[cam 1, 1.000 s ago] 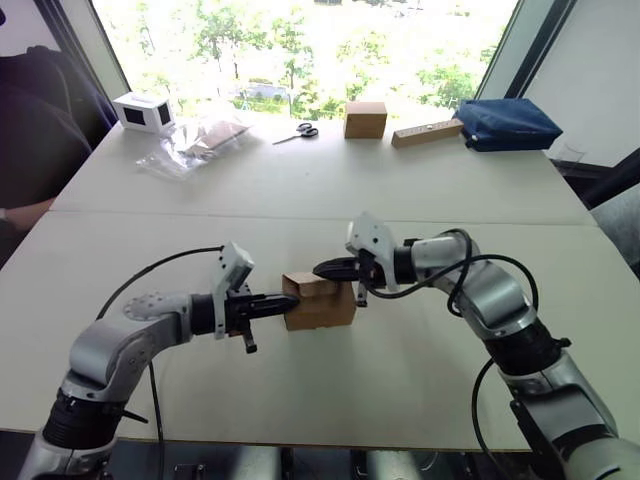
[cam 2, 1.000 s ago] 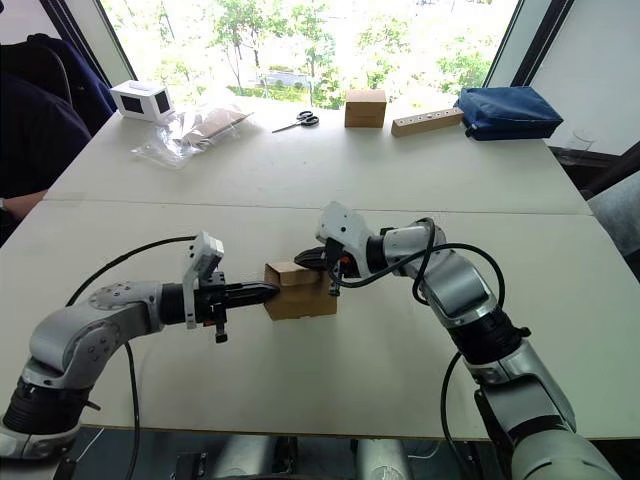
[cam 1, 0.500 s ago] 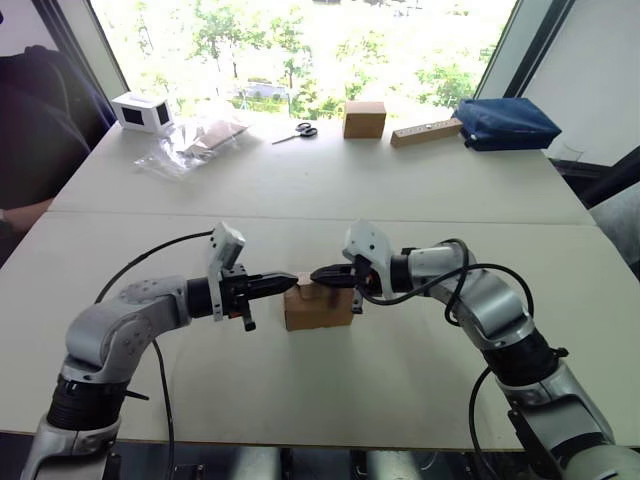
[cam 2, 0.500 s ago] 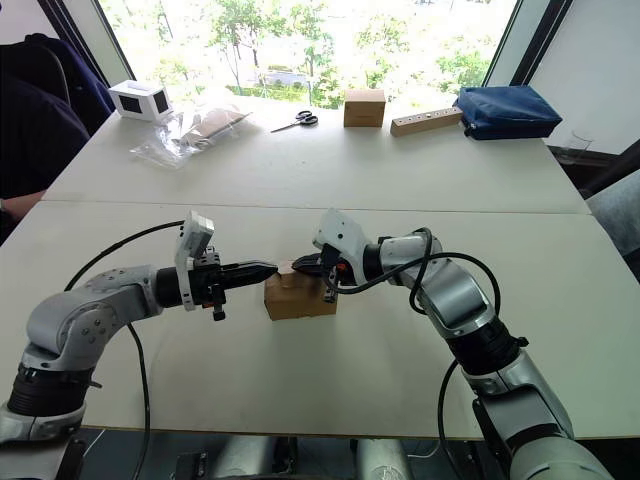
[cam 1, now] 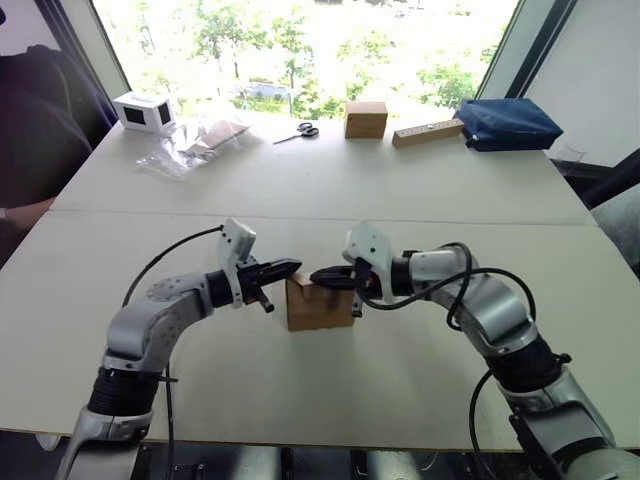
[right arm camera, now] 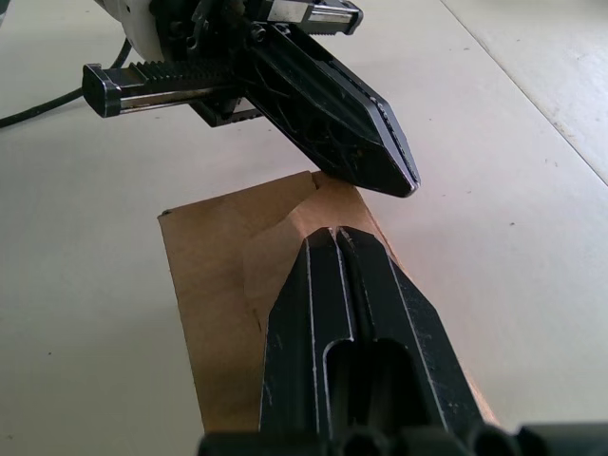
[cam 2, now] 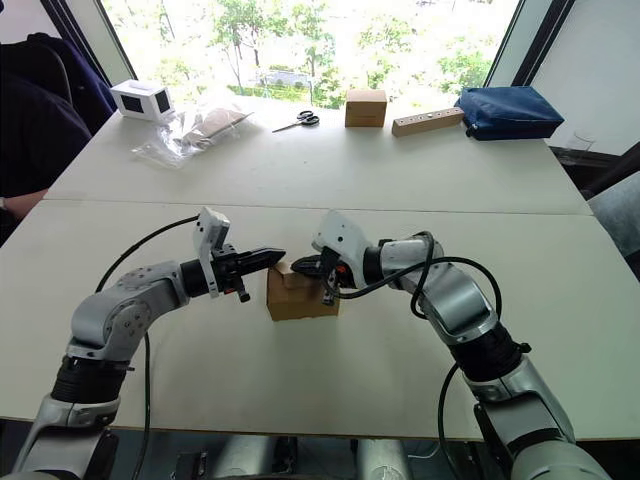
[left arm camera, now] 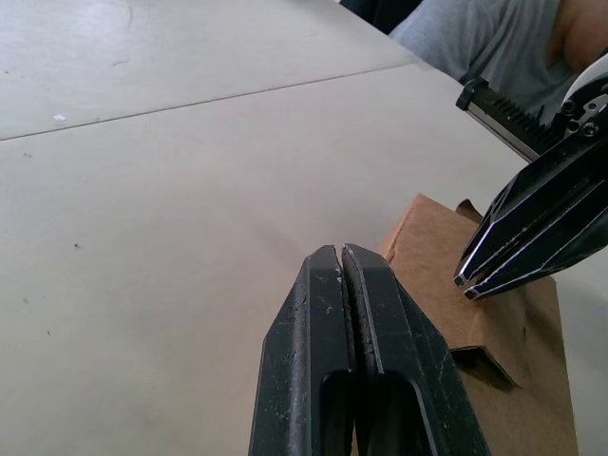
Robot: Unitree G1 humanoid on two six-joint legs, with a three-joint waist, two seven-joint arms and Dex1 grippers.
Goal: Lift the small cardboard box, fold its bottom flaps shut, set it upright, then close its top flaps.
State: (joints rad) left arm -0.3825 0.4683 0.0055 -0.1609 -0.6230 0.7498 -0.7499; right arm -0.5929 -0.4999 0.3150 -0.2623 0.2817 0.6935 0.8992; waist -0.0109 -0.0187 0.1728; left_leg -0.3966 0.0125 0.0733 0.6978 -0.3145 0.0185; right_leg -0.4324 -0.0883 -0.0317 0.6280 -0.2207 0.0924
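Note:
The small cardboard box (cam 1: 318, 305) stands upright on the white table (cam 1: 400, 370), near the front and between my two arms. Its top flaps (right arm camera: 228, 256) lie folded down across its top, and the bottom flaps are hidden underneath. My right gripper (cam 1: 318, 274) is shut with nothing held, its tips lying over the top flaps near the middle. Just above the box's upper left edge hovers my left gripper (cam 1: 291, 266), shut and empty, pointing at the right one. The two sets of fingertips are a few centimetres apart.
Along the far edge lie a white box with a dark face (cam 1: 143, 112), a clear plastic bag (cam 1: 195, 142), scissors (cam 1: 297, 131), a neat brown cube box (cam 1: 365, 119), a wooden block (cam 1: 427, 132) and a blue bag (cam 1: 507, 123). A person (cam 1: 25, 130) sits at the far left.
My left gripper has moved level from the box's left side to just above its upper left edge. The flap that stood up there now lies flat. The right gripper has barely moved.

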